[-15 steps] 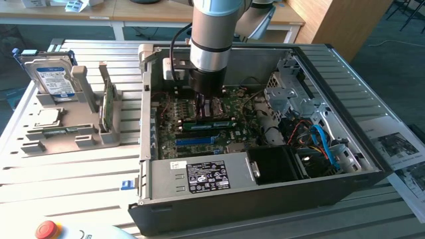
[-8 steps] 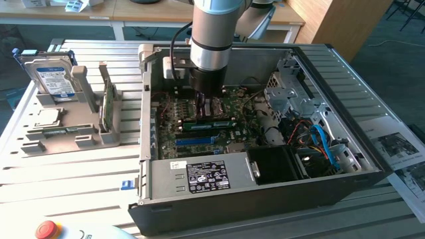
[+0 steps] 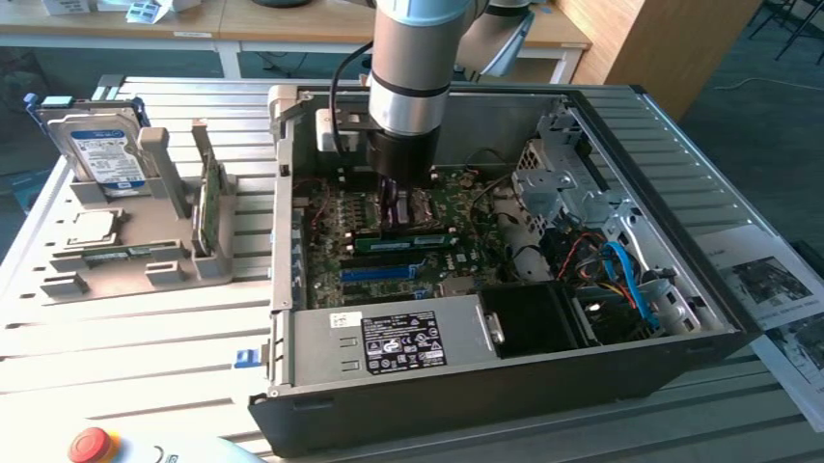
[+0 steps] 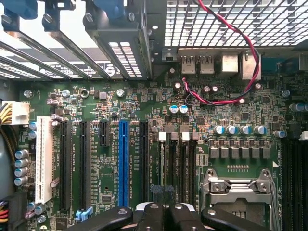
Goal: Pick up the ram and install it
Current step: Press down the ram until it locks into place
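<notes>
Exterior view: arm is down inside the case (image 3: 425, 391), which sits mid-counter. The claw (image 3: 400, 201) is low over the motherboard (image 3: 451, 207). A narrow green stick (image 3: 405, 239) lies along the board just beside the claw, parallel to the blue slot (image 3: 381, 273). I read that stick as the ram. Whether it's seated or just resting, can't tell. The rack (image 3: 154, 265) by the counter's edge on the exterior view's left holds the drive (image 3: 106, 145) and an upright green card (image 3: 206, 207); type unclear. Wrist view: claw (image 4: 163, 212) pinched closed, fingers (image 4: 150, 216) together, nothing visibly gripped. The memory slots (image 4: 175, 168) sit right ahead of it, beside the CPU socket (image 4: 238, 190). Slots look dark from straight above, so a stick edge-on would be hard to spot. My read: install stage, pickup looks done. Seating calls for a square push over the slot and latches closing. Hidden: the claw's tips behind its own body in the exterior view, and the slots' near ends under the fingers.
</notes>
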Available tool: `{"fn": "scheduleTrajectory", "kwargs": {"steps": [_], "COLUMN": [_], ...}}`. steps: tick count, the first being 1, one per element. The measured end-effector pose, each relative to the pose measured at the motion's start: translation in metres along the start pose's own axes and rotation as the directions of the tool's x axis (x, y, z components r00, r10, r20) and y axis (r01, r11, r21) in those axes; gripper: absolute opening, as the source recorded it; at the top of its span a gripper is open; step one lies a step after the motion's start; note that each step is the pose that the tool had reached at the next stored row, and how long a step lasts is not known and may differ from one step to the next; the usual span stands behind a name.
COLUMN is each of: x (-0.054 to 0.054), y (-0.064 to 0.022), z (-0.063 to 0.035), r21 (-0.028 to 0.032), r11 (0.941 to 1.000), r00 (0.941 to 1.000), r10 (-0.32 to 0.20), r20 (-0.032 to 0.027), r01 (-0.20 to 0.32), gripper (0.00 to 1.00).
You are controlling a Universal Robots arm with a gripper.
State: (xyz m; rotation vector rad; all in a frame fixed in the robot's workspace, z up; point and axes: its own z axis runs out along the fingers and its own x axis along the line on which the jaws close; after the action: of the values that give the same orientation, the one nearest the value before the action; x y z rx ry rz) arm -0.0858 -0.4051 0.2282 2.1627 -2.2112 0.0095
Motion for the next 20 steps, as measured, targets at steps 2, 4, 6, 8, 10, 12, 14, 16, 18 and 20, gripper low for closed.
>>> {"fn": "scheduleTrajectory", "kwargs": {"steps": [2,4,6,8,10,12,14,16,18,20], "x": [0.0000,0.0000,-0.0001,-0.0001,-0.0001,0.0000,0.0006,0.0006,0.0007,0.0007], "y": [0.0000,0.0002,0.0004,0.0004,0.0005,0.0005,0.0006,0.0005,0.0004,0.0005], "z": [-0.0001,-0.0001,-0.0001,-0.0002,-0.0002,-0.0002,-0.0002,-0.0001,-0.0001,0.0005], "r21": [0.0008,0.0020,0.0029,0.0029,0.0029,0.0029,0.0029,0.0029,0.0030,0.0030], "r11": [1.0000,1.0000,1.0000,1.0000,1.0000,1.0000,1.0000,1.0000,1.0000,1.0000], "r00": [1.0000,1.0000,1.0000,1.0000,1.0000,1.0000,1.0000,1.0000,1.0000,1.0000], "r10": [0.000,0.000,0.000,0.000,0.000,0.000,0.000,0.000,0.000,0.000], "r20": [-0.0001,-0.0001,-0.0001,-0.0001,-0.0001,-0.0002,-0.0002,-0.0001,0.0000,0.0000], "r01": [0.000,0.000,0.000,0.000,0.000,0.000,0.000,0.000,0.000,0.000], "gripper": [0.10,0.10,0.10,0.10,0.10,0.10,0.10,0.10,0.10,0.10]}}
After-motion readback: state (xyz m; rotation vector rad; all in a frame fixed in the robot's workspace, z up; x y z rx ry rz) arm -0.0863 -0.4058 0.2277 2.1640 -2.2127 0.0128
